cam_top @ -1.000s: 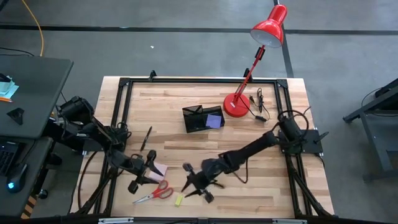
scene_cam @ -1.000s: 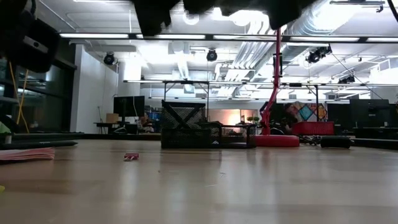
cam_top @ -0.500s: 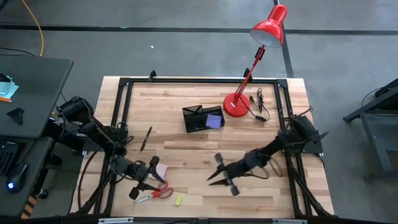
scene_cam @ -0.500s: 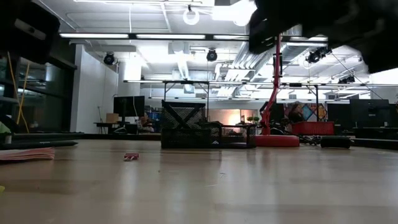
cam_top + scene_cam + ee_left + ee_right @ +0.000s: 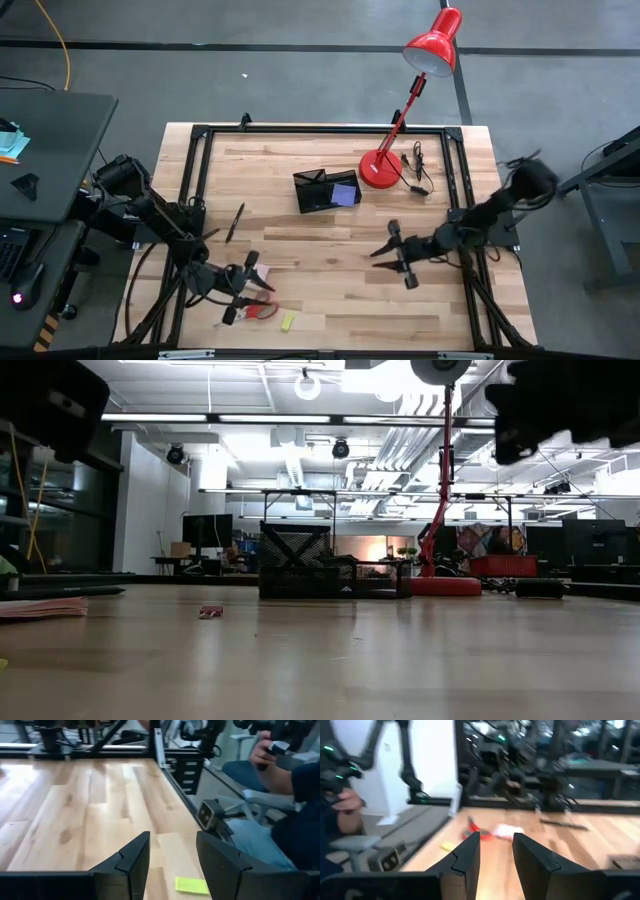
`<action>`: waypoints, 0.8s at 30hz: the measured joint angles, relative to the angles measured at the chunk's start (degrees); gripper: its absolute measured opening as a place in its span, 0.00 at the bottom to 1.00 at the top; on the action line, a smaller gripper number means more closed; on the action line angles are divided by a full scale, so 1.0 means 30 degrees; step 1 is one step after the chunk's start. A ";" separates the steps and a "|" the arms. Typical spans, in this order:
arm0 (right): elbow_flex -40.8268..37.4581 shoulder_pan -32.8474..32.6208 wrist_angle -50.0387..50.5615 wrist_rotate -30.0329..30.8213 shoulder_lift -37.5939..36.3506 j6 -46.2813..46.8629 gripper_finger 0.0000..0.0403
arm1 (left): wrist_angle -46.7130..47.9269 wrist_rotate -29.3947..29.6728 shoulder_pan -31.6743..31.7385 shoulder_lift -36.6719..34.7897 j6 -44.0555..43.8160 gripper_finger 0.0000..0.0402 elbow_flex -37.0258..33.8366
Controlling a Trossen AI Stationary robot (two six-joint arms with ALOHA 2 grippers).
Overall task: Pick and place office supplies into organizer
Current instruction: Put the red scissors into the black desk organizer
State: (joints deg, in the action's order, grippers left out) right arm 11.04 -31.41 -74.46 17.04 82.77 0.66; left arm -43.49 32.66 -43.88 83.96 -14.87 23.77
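A light wooden table (image 5: 330, 270) with a black frame is standing on a grey floor (image 5: 250, 70) crossed by dark lines. A red desk lamp (image 5: 432, 45) is rising from the table's far edge. A dark desk (image 5: 50, 140) is sitting to the left, and a yellow cable (image 5: 55, 35) is trailing across the floor. Beyond the table, long ceiling lights (image 5: 250, 418) are glowing over a wide hall with exposed ducts (image 5: 400, 445), a white wall (image 5: 150, 510) and distant workstations. A seated person (image 5: 280, 805) is showing beside the table.
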 joint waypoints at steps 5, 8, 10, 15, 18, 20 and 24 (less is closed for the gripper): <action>-0.1653 -0.0047 0.1000 0.0536 -0.2988 0.0048 0.27 | 0.1031 0.0966 0.0015 0.0000 -0.0991 0.38 0.0000; -0.2567 -0.0047 0.1212 0.0906 -0.4674 -0.0153 0.27 | 0.1771 0.0969 0.0007 0.0000 -0.2348 0.38 0.0000; -0.3082 -0.0052 0.2002 0.1507 -0.5673 -0.0147 0.27 | 0.2269 0.0832 0.0000 0.0000 -0.3285 0.38 0.0000; -0.3501 -0.0047 0.4380 0.2022 -0.7976 0.0149 0.27 | 0.3954 0.0841 0.0000 0.0000 -0.5212 0.38 0.0083; -0.3486 -0.0055 0.6059 0.2016 -0.9556 -0.0249 0.27 | 0.4981 0.0903 0.0007 0.0000 -0.5280 0.38 0.0703; -0.3486 -0.0047 0.7076 0.2022 -1.0978 -0.0496 0.27 | 0.5701 0.0928 0.0000 0.0000 -0.5202 0.38 0.1231; -0.3486 -0.0055 1.0161 0.2507 -1.4121 -0.0871 0.27 | 0.8001 0.0964 0.0000 0.0000 -0.5209 0.38 0.2365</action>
State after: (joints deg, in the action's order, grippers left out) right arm 0.58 -31.57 -43.97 24.56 40.41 -1.96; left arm -19.49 35.55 -43.88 83.96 -30.50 30.86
